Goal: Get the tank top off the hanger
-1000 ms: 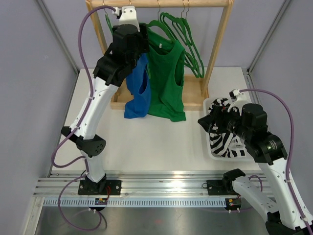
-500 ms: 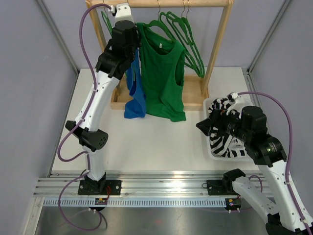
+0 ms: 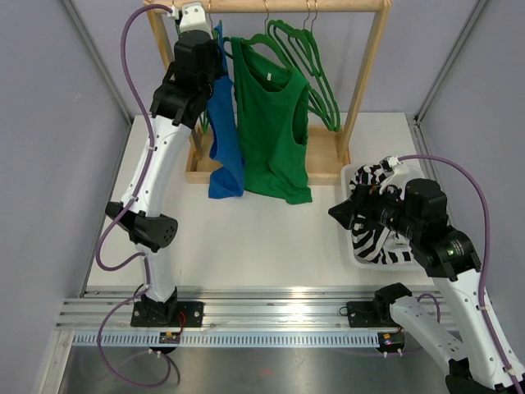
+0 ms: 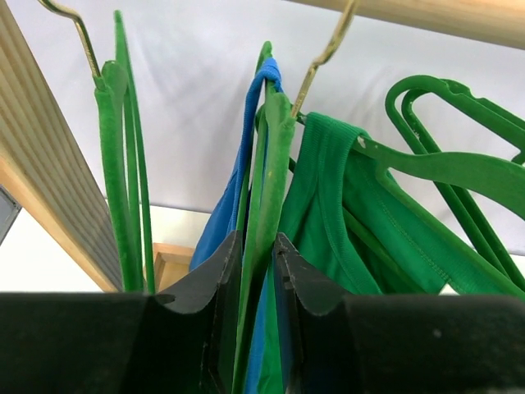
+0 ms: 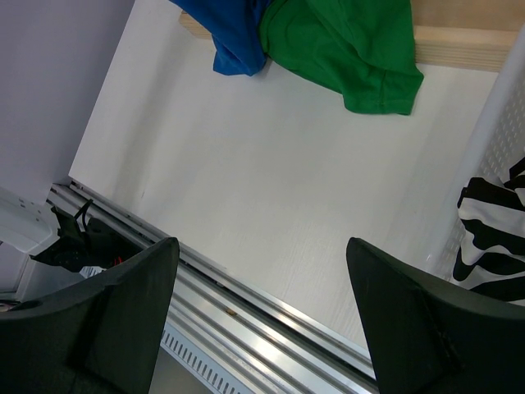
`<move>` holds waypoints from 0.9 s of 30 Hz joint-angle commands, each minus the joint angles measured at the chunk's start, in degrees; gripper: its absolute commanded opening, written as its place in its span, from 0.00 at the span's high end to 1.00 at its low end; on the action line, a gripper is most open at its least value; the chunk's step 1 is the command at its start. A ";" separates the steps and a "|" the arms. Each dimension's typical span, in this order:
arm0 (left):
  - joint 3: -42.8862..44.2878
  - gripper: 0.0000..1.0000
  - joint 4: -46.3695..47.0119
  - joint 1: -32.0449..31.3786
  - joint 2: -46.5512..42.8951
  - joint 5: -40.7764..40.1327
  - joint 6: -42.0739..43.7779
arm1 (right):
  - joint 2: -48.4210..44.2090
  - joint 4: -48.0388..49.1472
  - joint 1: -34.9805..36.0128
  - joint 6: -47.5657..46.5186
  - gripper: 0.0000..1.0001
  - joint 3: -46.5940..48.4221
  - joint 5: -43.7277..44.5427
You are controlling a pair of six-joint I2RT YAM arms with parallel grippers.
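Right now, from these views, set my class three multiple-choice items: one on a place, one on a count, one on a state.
1. Where is the striped cloth? A) in the white basket B) on a shelf C) on the floor
2. How many garments hang from the rail? A) one B) two C) four
3. The left pincer is: A) wide open B) shut on a hanger C) out of view
Key: 1 A, it fills the basket; 2 B, the blue tank top and the green tank top; 3 B, it pinches the blue one's hanger.
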 commanded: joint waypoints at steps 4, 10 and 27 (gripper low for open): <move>0.92 0.78 0.60 1.20 -0.45 3.78 -0.83 | -0.30 1.32 -0.15 -0.67 0.10 0.70 -0.58; 0.83 0.68 0.08 1.81 0.25 4.75 -0.57 | -0.57 1.40 -0.15 -0.94 0.10 0.61 -0.57; 0.83 0.86 -1.07 2.25 1.74 4.57 0.58 | -0.56 1.40 -0.24 -1.38 0.10 0.70 -0.49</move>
